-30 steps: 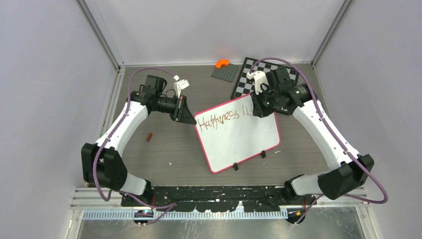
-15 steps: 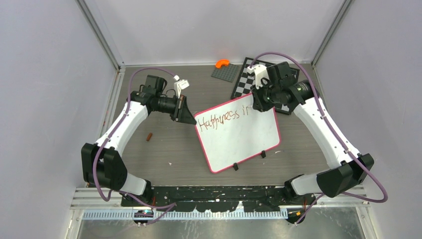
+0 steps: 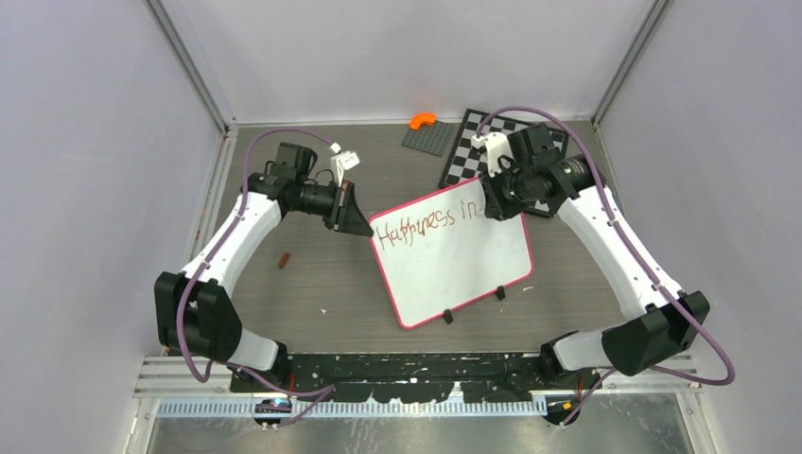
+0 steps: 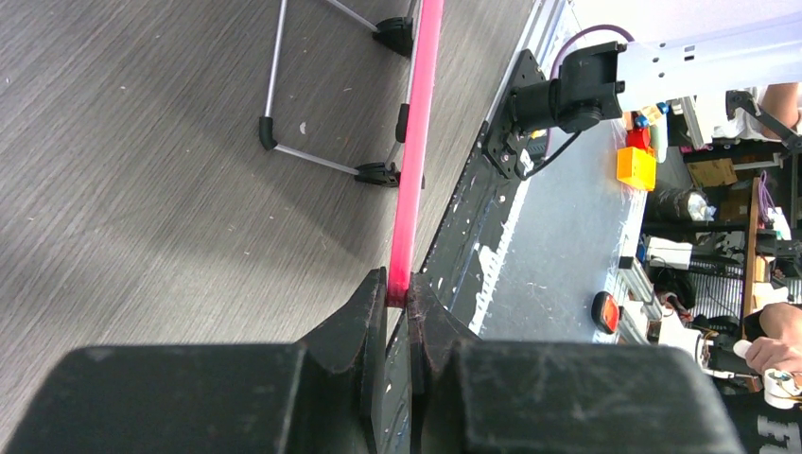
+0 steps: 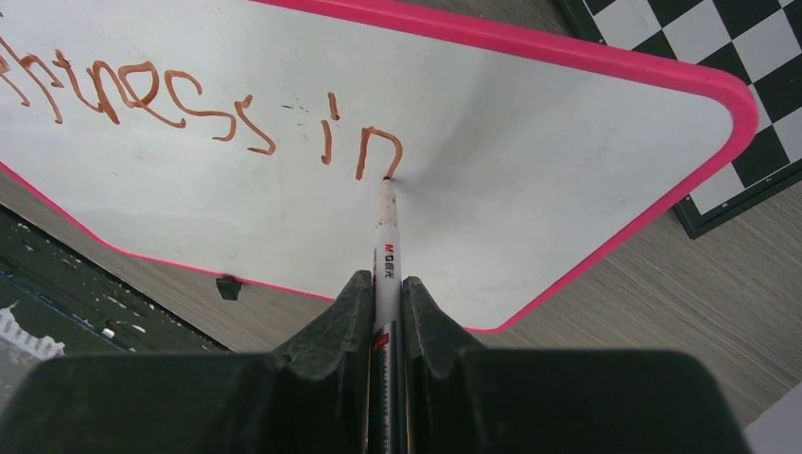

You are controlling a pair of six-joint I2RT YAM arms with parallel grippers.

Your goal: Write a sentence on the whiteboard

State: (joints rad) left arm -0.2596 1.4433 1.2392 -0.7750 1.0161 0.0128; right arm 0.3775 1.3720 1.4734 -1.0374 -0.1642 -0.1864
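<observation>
The whiteboard (image 3: 454,260), white with a pink frame, lies tilted at the table's middle. Along its top run the red-brown words of the sentence (image 3: 427,221), reading "Happiness in". My left gripper (image 3: 362,225) is shut on the board's left corner; in the left wrist view the pink frame (image 4: 416,151) runs edge-on from between the jaws of the left gripper (image 4: 398,295). My right gripper (image 5: 386,282) is shut on a white marker (image 5: 387,241). Its tip touches the whiteboard (image 5: 530,180) at the foot of the "n" in the sentence (image 5: 364,142). From above, the right gripper (image 3: 489,200) is over the board's upper right.
A black-and-white chessboard (image 3: 473,156) lies behind the whiteboard at the back right, beside a grey plate (image 3: 428,139) with an orange piece (image 3: 422,120). A small brown stub (image 3: 282,259) lies on the table at left. The board's wire legs (image 4: 317,156) show underneath.
The right gripper has moved the marker to the right along the top line, and the letter "n" has appeared after the "i". The left arm has not moved.
</observation>
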